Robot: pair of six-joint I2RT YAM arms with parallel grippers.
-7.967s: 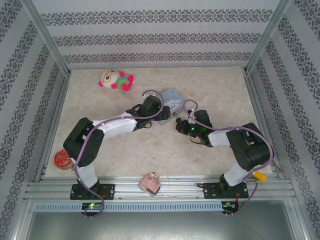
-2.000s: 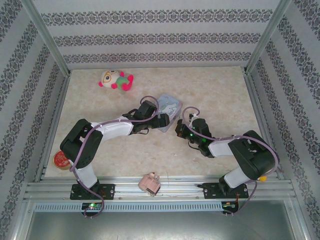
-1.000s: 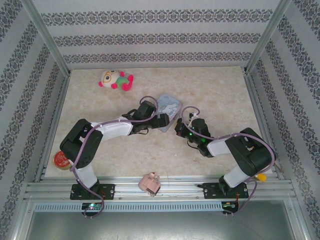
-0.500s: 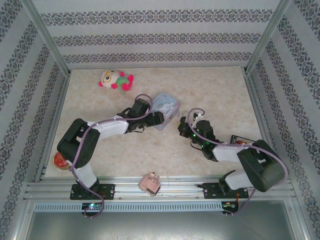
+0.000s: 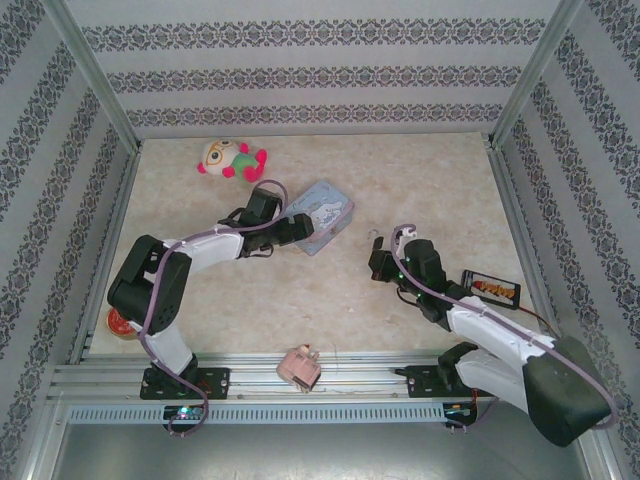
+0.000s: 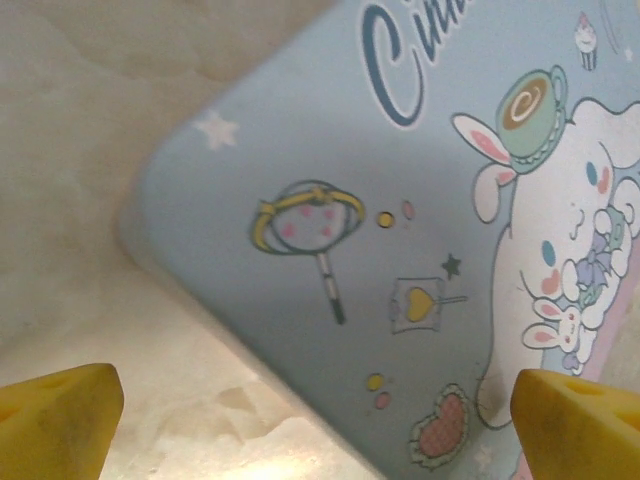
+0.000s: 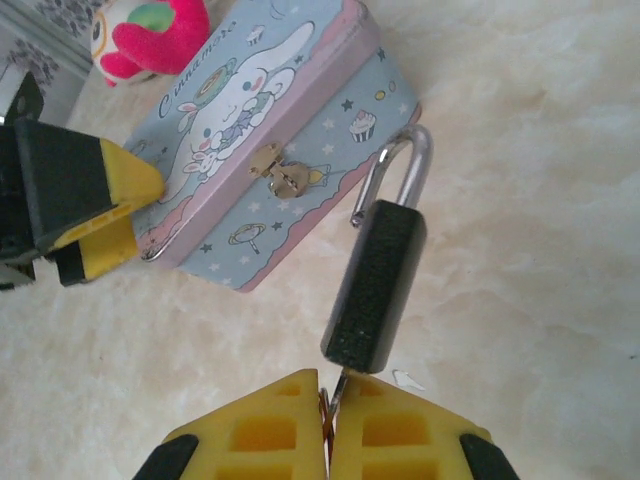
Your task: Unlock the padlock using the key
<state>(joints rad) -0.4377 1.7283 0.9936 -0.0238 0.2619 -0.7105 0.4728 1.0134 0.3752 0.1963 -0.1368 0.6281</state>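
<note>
The padlock has a black body and a silvery shackle whose one end hangs free. It is off the pale blue cartoon tin, just beside the tin's latch side. The thin key sticks into the padlock's bottom end, and my right gripper is shut on it. From above, the padlock sits at the tip of the right gripper, right of the tin. My left gripper stands open over the tin's lid, holding nothing; seen from above, the left gripper is at the tin's left corner.
A plush toy lies at the back left. A pink blocky object rests on the front rail, a red round thing at the left edge. A black tray lies right of the right arm. Metal frame rails border the table.
My right arm has risen and moved slightly to the right, carrying key and padlock away from the tin. The left arm has swung left, its gripper now at the tin's left corner.
</note>
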